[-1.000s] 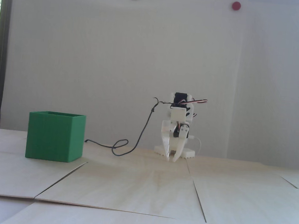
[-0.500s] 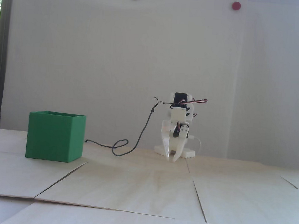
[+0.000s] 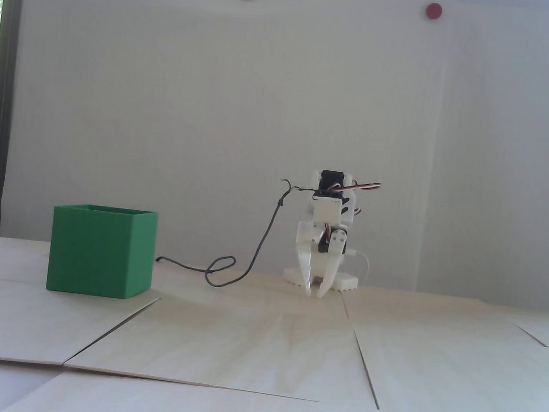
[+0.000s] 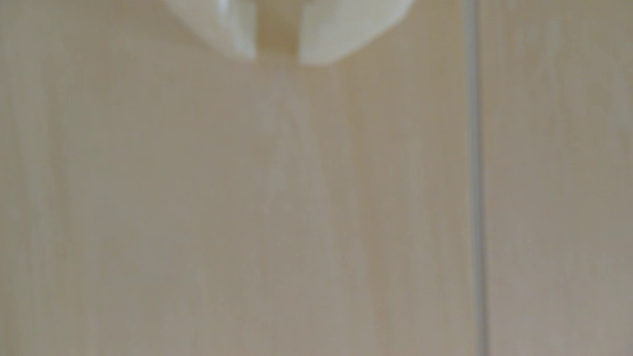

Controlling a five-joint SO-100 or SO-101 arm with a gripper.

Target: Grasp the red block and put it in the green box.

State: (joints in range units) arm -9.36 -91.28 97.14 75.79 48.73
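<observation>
Green plastic is standing out at the surface's left side in the fixed view: the green box (image 3: 101,251) is sitting there with its open top up, well apart from your arm. You are holding the fingers (image 3: 316,291) pointed down near the surface's far edge, just in front of the arm's white base (image 3: 346,281), tips just above or touching the wood; I cannot tell which. In the wrist view the fingers (image 4: 277,56) are standing only slightly apart, a narrow gap between them, and they are gripping nothing. The red block is not showing in either view, so you are searching blind; I cannot say whether it is already in the box. Closing or sweeping now is risking an empty grab, and swinging left is risking a snag on the black cable (image 3: 257,247) looping across the surface between arm and box.
</observation>
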